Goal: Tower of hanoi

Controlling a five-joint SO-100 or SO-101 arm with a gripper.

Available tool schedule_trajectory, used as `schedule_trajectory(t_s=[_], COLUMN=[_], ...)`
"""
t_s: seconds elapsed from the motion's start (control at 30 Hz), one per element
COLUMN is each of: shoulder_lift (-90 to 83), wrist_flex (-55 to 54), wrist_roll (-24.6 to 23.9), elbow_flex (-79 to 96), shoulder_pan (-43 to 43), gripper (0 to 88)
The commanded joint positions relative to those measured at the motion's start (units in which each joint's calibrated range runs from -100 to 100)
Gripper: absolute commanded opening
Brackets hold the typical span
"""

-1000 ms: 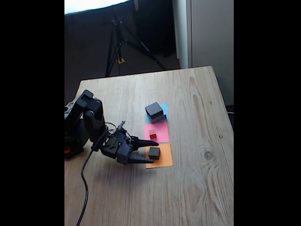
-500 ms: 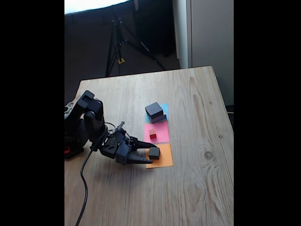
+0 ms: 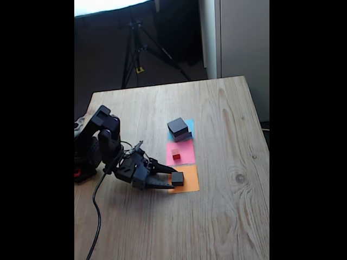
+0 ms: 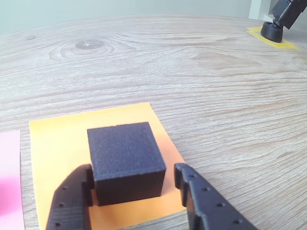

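On the wooden desk [image 3: 227, 216], the hand [image 4: 136, 189] straddles the small black cube [image 4: 125, 160], spread; centre it, then close squarely.

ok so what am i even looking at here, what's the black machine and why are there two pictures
The black machine is a small robot arm bolted at the edge of a wooden table. Its gripper ends in two fingers that pinch things.

The fixed view comes from a camera standing off the table, looking down at the whole scene. The wrist view comes from a camera riding on the arm itself, so it looks out between the fingers.

On the table lie three paper squares: blue, pink and orange. A larger dark cube sits on blue, a tiny red cube on pink, and a small black cube on orange. The fingers sit on either side of that black cube, which rests on the paper, not lifted.
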Motion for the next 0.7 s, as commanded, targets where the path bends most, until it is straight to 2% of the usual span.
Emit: schedule_trajectory(t_s=[0.0,0.67], shoulder_lift=[0.2,2.5], wrist_flex=[-2.3,-2.8], wrist_roll=[0.7,0.7], elbow_flex=[-1.1,-4.9], shoulder_pan=[-0.8,-1.6], gripper=[17.7,16.1])
